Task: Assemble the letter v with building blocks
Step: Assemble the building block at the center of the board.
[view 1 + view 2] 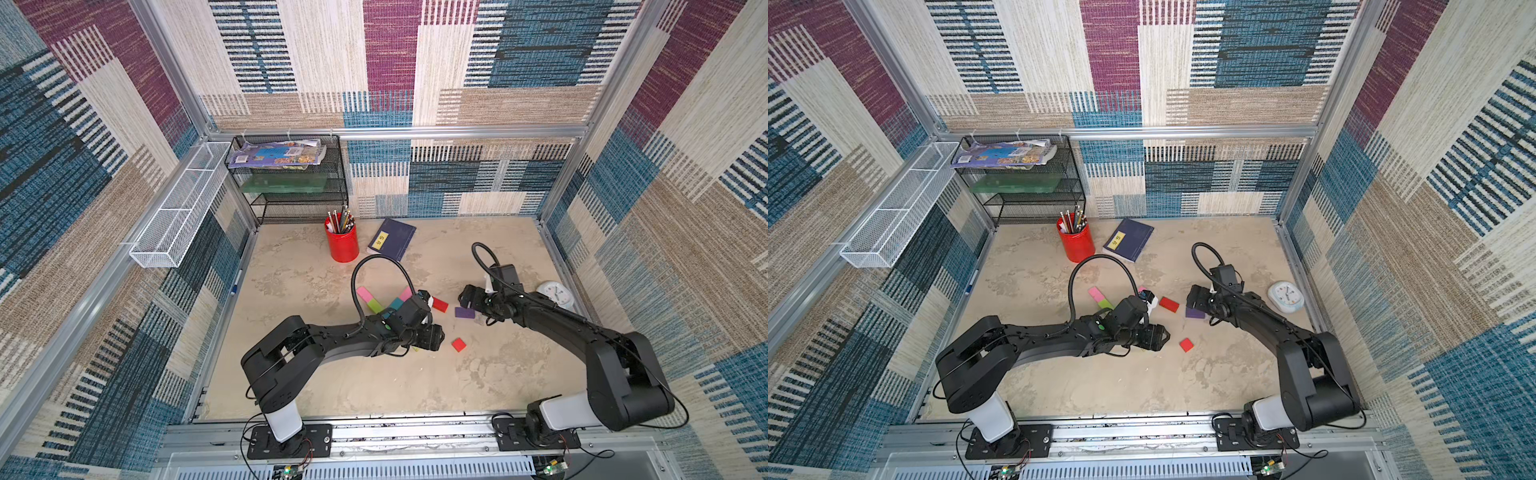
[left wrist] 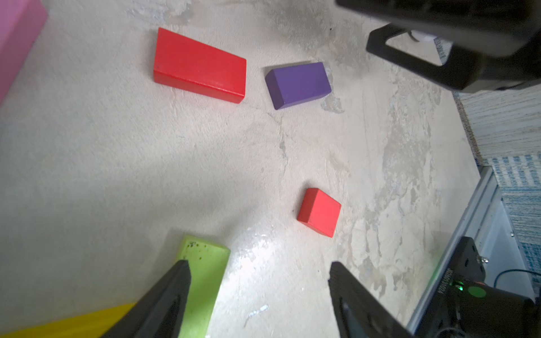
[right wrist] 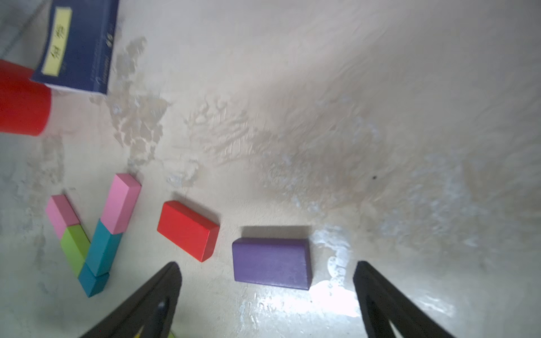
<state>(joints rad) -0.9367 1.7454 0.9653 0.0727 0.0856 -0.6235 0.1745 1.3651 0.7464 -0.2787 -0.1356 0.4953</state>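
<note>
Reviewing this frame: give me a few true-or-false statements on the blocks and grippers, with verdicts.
1. The purple block lies flat on the table, unheld. True.
2. The right gripper is shut on the red rectangular block. False: its jaws stand open and that block lies free on the table.
3. The small red square block touches the purple block. False: they lie apart.
4. The navy book lies near the red pencil cup. True.
5. The left gripper is open. True.
</note>
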